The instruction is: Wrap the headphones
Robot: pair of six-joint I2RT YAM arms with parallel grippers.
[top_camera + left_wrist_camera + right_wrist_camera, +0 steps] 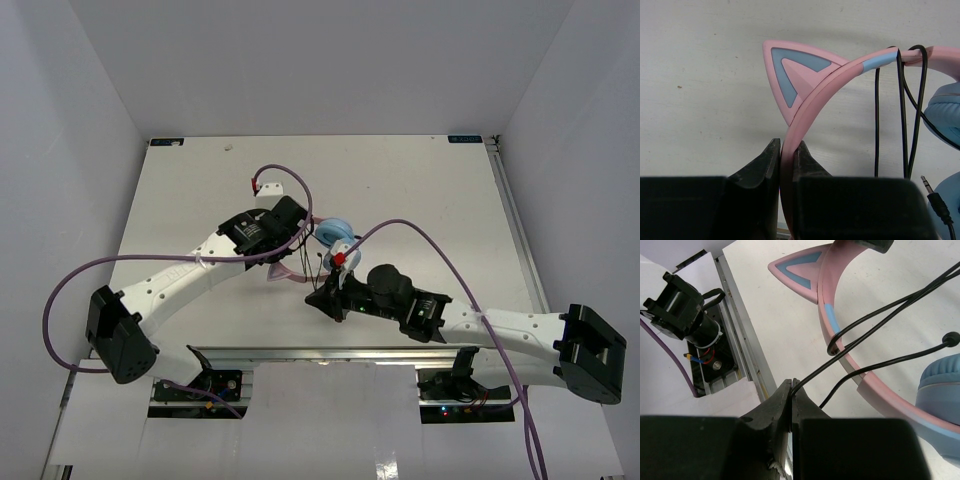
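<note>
The headphones (338, 232) hang above mid-table between the two arms, blue cups up, pink band toward the near edge. My left gripper (786, 152) is shut on the pink headband (810, 105), just below a cat ear (790, 75). The thin black cord (904, 125) hangs in loops over the band; its plug (935, 200) dangles at the right by a blue ear cup (945, 115). My right gripper (791, 386) is shut on the black cord (865, 335), which runs taut up to the band (840, 345). A blue cup (940, 385) shows at the right.
The table's metal front rail (747, 365) and a motor mount (685, 310) lie close to the left of my right gripper. Thick purple arm cables (460, 270) arch over the table. A small white bracket (272, 188) sits behind the left arm.
</note>
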